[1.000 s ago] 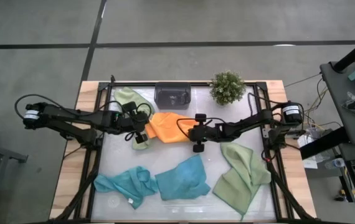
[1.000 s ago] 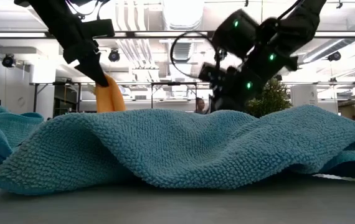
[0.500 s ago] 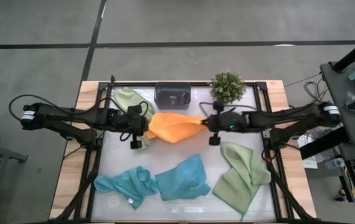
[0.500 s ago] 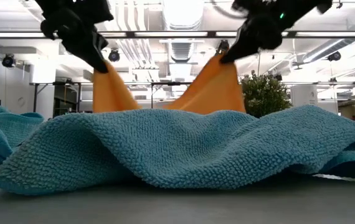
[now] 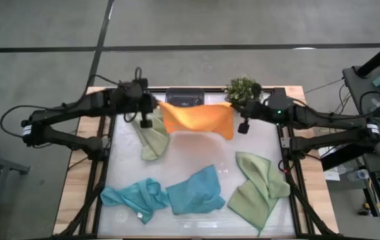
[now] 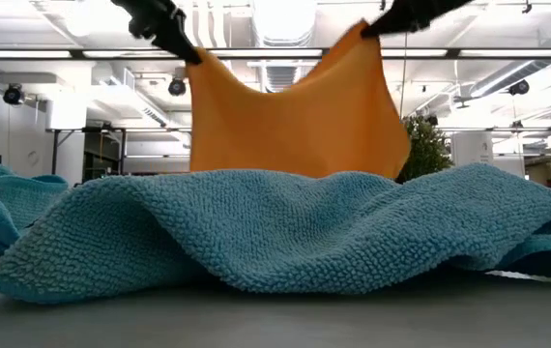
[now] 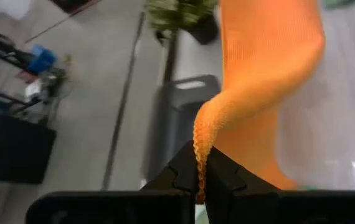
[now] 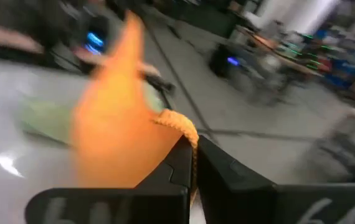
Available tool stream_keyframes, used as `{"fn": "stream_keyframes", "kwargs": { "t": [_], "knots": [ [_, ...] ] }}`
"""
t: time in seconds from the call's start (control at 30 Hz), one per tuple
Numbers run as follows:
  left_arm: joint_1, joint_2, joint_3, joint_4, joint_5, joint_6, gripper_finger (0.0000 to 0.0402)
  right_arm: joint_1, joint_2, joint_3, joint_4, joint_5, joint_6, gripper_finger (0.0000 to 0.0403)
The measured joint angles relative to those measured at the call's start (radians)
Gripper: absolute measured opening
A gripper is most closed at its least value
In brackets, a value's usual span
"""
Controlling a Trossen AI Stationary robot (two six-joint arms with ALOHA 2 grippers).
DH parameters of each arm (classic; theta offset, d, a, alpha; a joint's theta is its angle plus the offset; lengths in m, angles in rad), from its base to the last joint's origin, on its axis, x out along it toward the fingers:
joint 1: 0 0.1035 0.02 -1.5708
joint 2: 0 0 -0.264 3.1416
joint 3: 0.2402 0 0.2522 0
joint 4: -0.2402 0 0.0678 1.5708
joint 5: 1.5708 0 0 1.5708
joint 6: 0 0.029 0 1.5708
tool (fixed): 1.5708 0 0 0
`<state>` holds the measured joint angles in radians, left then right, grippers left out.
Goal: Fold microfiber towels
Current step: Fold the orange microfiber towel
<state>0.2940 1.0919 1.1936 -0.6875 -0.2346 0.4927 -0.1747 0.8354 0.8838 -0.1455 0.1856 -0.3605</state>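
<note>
The orange microfiber towel (image 5: 198, 119) hangs spread between my two grippers over the far part of the table. My left gripper (image 5: 155, 107) is shut on its left upper corner and my right gripper (image 5: 235, 109) is shut on its right upper corner. In the low view the orange towel (image 6: 290, 121) hangs as a sheet behind a teal towel (image 6: 285, 227), which hides its lower edge. One light green towel (image 5: 153, 139) lies crumpled at the far left and another (image 5: 260, 188) at the near right. Two teal towels (image 5: 193, 193) (image 5: 133, 198) lie along the near edge. My left gripper pinches the orange towel's upper left corner (image 7: 200, 146) between its two fingers, the hemmed edge running out from between the fingertips (image 7: 187, 174). The cloth hangs below and away from the hold. My right gripper pinches the towel's upper right corner (image 8: 179, 122) between its two fingers, coming level from the table's right side. The towel's top edge (image 6: 271, 85) sags a little between the two holds.
A dark grey tray (image 5: 185, 99) and a small potted plant (image 5: 242, 87) stand at the far edge, right behind the hanging towel. Bare table shows in the middle (image 5: 197, 153), between the orange towel and the towels near the front.
Both grippers have risen and moved toward the far edge, the right one also toward the right. The orange towel, held up at one end by my left gripper a second ago, has been lifted and spread out into a hanging sheet between them.
</note>
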Motion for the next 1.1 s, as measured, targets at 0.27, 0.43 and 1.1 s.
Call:
{"fn": "stream_keyframes", "kwargs": {
  "t": [0.27,0.43,1.1],
  "knots": [
    [0.013,-0.039,0.032,-0.057,0.173,-0.033,0.0,-0.007,-0.01,0.169,-0.26,0.008,0.015,0.0008],
    [0.025,-0.038,0.031,-0.065,0.174,-0.03,0.0,-0.014,0.024,0.202,-0.399,0.017,0.011,0.0008],
    [0.184,-0.027,-0.007,-0.098,0.346,0.009,0.0,-0.046,-0.017,0.108,-0.457,0.167,0.015,0.0008]
  ]
}}
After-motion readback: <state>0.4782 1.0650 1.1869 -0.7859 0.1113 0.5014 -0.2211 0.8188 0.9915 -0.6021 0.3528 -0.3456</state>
